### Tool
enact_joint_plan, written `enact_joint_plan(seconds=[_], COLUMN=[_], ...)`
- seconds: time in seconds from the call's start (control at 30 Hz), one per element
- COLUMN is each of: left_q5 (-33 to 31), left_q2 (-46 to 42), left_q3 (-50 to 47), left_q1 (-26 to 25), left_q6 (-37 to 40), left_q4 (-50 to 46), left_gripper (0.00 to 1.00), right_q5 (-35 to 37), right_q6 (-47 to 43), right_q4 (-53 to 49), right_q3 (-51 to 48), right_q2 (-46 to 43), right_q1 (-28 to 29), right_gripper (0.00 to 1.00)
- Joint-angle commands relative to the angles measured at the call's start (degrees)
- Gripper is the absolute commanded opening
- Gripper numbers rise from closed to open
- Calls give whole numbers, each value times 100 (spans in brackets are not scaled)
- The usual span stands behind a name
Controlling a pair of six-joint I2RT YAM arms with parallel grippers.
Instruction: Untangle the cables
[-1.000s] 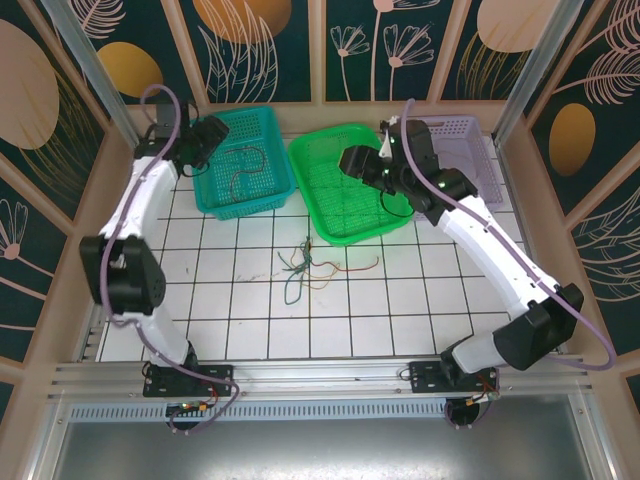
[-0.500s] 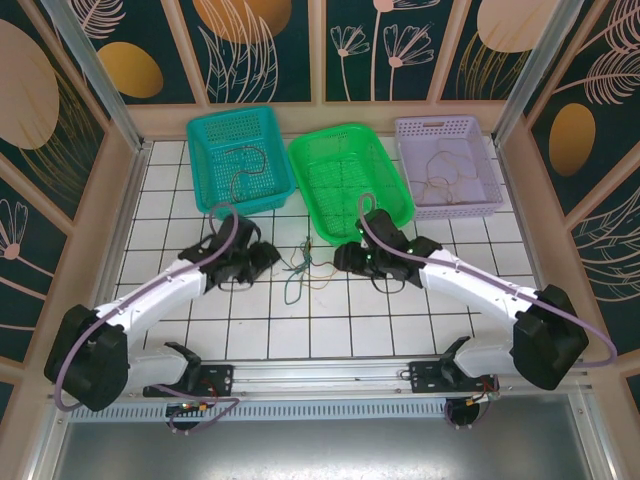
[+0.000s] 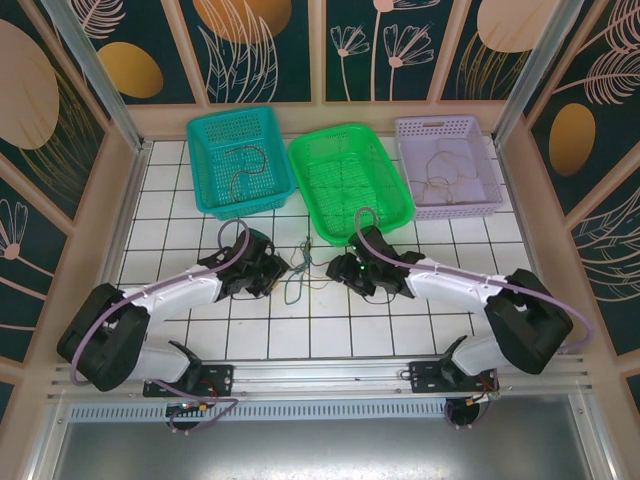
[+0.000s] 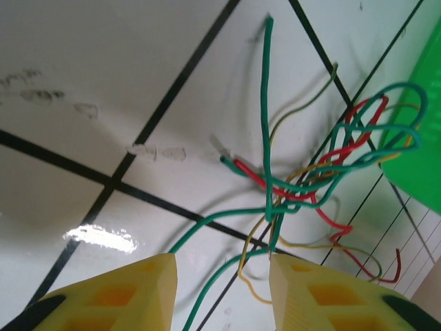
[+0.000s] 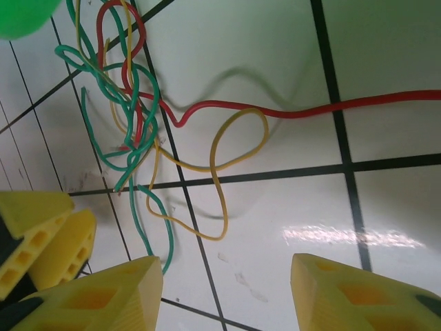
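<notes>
A teal basket (image 3: 250,204) on the left, a green basket (image 3: 352,233) in the middle and a lavender basket (image 3: 460,208) on the right line the far side of the white-tiled table (image 3: 250,330).

White tiled table (image 3: 200,330), black grid lines, glossy with glare spots. Along the far edge sit three baskets in a row: teal basket (image 3: 197,160), green basket (image 3: 305,190) and lavender basket (image 3: 405,168). Mid-table, just in front of the green basket, lie the cables (image 3: 300,272), a loose knot of green, red and yellow (one red strand trails away alone).
</notes>
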Motion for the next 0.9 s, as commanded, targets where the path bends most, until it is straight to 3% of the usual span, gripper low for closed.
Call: enact_joint_plan(seconds=[0.0,0.2,0.37,0.6,0.87], left_q5=[-67,397,670,231,51], left_q2=[-297,-588,-621,-546,120], left_q3=[33,-456,-1051,-1436,-1317], left_q1=[-122,-381,-648,-1071,-1103], left_q6=[192,-282,-1848,-3810,-4666], left_q4=[-741,-728,495,1449,1882], left_gripper=[41,58,64,73,60], right_q5=[39,103,186,214,302], right_q6=[271,579,841,925,976], right_q4=[543,899,1136,1084,1012], right_q3=[-15,-27,-178,-252,-415], right_q2=[270,721,871,901,711], right_q1=[52,156,174,235,262], right_gripper=[51,42,32,23,20])
